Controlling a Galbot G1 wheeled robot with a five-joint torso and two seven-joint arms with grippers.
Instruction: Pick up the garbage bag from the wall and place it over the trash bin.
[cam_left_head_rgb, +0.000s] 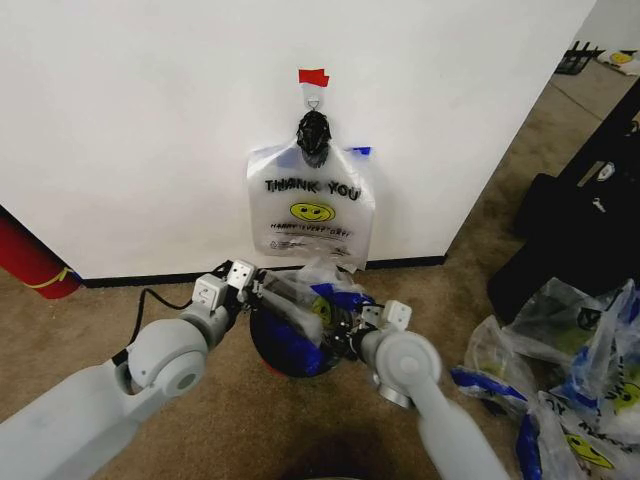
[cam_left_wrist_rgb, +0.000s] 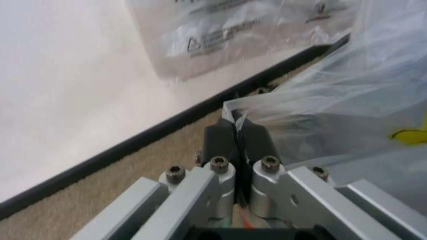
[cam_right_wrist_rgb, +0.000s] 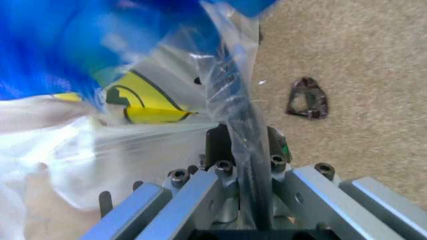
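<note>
Head view puts the garbage bag (cam_left_head_rgb: 312, 305) draped over the trash bin (cam_left_head_rgb: 290, 350), at the foot of the wall (cam_left_head_rgb: 150, 120). I judge it featherlight, slippery and limp, so the rim edges are where to hold it. My left gripper (cam_left_head_rgb: 252, 285) pinches the bag's edge at eleven o'clock of the bin, its fingers (cam_left_wrist_rgb: 235, 140) pressed together on film. My right gripper (cam_left_head_rgb: 350, 335) clamps a twisted strand at three o'clock. Both arms reach forward, low, elbows bent. At twelve o'clock the "THANK YOU" bag (cam_left_head_rgb: 310, 210) hangs flat.
</note>
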